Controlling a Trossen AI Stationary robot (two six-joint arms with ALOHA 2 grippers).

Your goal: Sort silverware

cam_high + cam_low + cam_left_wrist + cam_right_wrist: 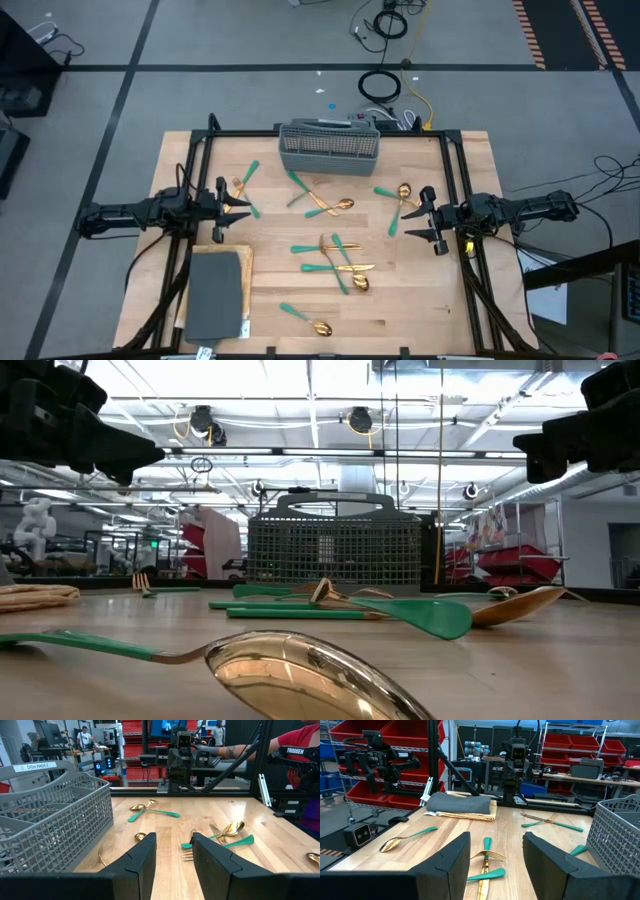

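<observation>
Nothing has been sorted yet, judging by the layout: the silverware (335,255) is scattered across the bench (420,300), while the grey mesh caddy (329,147) stands at the far edge. It looks empty. A crossed fork and knife lie just beside the left claw (222,199); a spoon and another teal-handled piece (402,200) lie just beside the right claw (433,222). More pieces are heaped in the middle, and one spoon (308,319) lies alone near the front edge. A folded dark cloth (216,294) rests at the front left.

Both claws are held above the bench at opposite sides, facing each other. The left claw's fingers (142,862) are seen parted, with bare wood between them; the right claw's fingers (547,862) stand partly apart, with nothing held by either.

Several risks can be judged from here. The pieces are thin and lie flat, so a grasp set too high is likely to close on air, and one set too low may scrape the wood. Where handles overlap, as in the middle heap, two pieces could be lifted together or a neighbour flicked aside. The polished gold heads look slippery, so a grip taken there may slide; the teal handles seem the safer hold. A piece carried tilted could catch on the caddy's rim and fall outside.
</observation>
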